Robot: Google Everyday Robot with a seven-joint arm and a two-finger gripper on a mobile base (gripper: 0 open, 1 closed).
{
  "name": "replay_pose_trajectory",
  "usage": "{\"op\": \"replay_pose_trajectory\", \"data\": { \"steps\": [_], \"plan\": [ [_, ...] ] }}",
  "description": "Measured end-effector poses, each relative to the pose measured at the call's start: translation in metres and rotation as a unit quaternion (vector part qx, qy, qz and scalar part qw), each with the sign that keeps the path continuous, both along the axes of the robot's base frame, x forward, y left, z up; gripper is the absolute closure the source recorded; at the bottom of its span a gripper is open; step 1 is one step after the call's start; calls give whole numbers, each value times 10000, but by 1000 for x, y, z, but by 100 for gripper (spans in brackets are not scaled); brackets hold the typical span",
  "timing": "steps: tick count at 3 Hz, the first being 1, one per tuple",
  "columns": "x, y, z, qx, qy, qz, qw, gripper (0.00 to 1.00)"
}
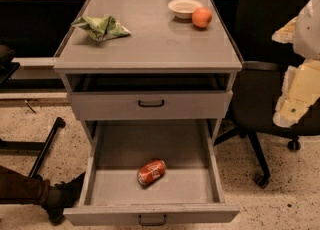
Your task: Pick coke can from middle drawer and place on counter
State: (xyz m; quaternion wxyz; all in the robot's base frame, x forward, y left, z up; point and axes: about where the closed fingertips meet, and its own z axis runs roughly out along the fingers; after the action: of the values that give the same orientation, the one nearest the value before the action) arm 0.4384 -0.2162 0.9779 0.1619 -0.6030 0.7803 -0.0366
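The coke can (151, 172) lies on its side in the front middle of the middle drawer (150, 144), which is pulled fully out. The counter (150, 41) is the grey top of the cabinet above it. My gripper (296, 94) shows as a cream and white shape at the right edge of the camera view, level with the top drawer and far to the right of the can. It is apart from the cabinet and holds nothing that I can see.
On the counter are a crumpled green bag (101, 27), a white bowl (184, 7) and an orange (201, 17). The top drawer (150, 105) is slightly open. A black office chair (265, 79) stands at the right. A person's leg and shoe (35, 191) are at lower left.
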Motion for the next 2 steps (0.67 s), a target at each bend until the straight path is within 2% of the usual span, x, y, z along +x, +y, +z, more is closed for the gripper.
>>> {"op": "replay_pose_trajectory", "data": {
  "steps": [1,2],
  "plan": [
    [0,0,0,0,0,0,10000,0],
    [0,5,-22,82,121,56,9999,0]
  ]
}}
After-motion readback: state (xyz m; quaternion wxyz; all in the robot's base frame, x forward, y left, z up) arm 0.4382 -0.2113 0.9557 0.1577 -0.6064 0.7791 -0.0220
